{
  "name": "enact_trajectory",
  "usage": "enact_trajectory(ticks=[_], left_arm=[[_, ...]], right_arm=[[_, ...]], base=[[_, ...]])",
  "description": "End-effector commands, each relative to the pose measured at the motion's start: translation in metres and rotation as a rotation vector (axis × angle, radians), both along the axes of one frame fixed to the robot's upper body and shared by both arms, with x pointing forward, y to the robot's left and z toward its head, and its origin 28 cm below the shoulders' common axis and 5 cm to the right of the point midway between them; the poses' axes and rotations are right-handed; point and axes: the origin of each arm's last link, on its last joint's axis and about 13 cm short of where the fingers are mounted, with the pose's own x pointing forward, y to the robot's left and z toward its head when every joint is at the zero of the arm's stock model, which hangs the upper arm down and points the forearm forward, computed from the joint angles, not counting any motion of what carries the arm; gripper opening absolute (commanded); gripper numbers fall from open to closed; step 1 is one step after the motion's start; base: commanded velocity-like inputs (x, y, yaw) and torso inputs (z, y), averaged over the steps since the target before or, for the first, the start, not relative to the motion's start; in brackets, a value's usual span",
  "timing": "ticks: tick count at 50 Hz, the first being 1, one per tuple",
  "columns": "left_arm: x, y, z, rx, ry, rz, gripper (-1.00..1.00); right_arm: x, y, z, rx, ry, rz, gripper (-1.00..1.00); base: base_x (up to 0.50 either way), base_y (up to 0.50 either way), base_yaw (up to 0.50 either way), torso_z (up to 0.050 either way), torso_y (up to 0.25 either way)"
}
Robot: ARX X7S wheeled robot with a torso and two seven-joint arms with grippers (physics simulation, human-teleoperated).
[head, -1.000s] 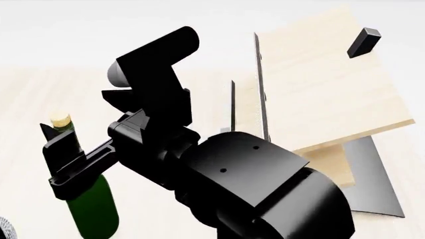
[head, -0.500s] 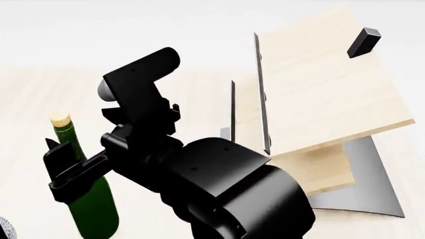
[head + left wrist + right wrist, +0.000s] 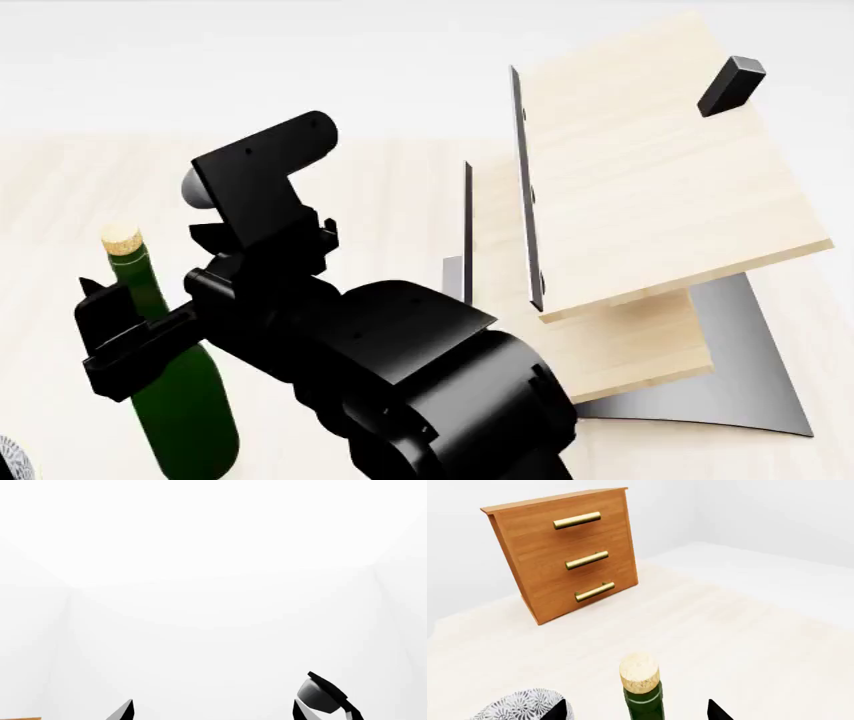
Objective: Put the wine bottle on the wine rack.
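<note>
Head view, left to right. The wine bottle (image 3: 180, 395) stands upright on the pale wood counter (image 3: 54, 200) at the left of the view: dark green glass, a slim body narrowing to a long neck, tan cork (image 3: 122, 240) on top. No label side shows from here. A black hand (image 3: 120, 335) sits at the bottle's neck and shoulder, with one black finger (image 3: 96, 312) on the bottle's left and the arm's bulk to its right. Whether the fingers press the glass cannot be told. Which arm this is cannot be read from the head view alone.

Right of the arm stands the wine rack (image 3: 641, 220): two slanted light-wood boards with dark edges, the upper overlapping the lower, on a curved grey metal base (image 3: 734, 380). A small black peg (image 3: 730, 84) sits near the upper board's far corner. Bottle and rack are well apart, with the arm between them.

Right wrist view: the cork and green neck (image 3: 642, 690) lie between two black fingertips (image 3: 557, 711), which stand clear of the neck on both sides; the right hand (image 3: 637, 712) is wide. Beyond, an orange-brown drawer cabinet (image 3: 567, 555) with three brass handles. A patterned grey object (image 3: 517, 707) lies near the bottle.

Left wrist view: the left hand (image 3: 213, 712) shows two dark fingertips against white, set wide apart and holding nothing, with a black-and-grey object by the right fingertip.
</note>
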Motion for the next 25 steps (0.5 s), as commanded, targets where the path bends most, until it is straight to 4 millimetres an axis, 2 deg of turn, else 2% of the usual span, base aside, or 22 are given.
enact_trajectory(ticks=[1, 13, 25], left_arm=[[0.0, 0.0, 0.001, -0.003, 0.0, -0.001, 1.0], [0.0, 0.0, 0.0, -0.004, 0.002, -0.003, 1.0], [0.0, 0.001, 0.0, -0.005, 0.002, -0.002, 1.0]], right_arm=[[0.01, 0.011, -0.008, 0.054, 0.009, -0.007, 1.0], [0.011, 0.02, -0.009, 0.067, -0.009, 0.005, 1.0], [0.026, 0.025, -0.026, 0.063, -0.009, -0.018, 1.0]], base=[[0.0, 0.0, 0.0, 0.0, 0.0], [0.0, 0.0, 0.0, 0.0, 0.0], [0.0, 0.0, 0.0, 0.0, 0.0]])
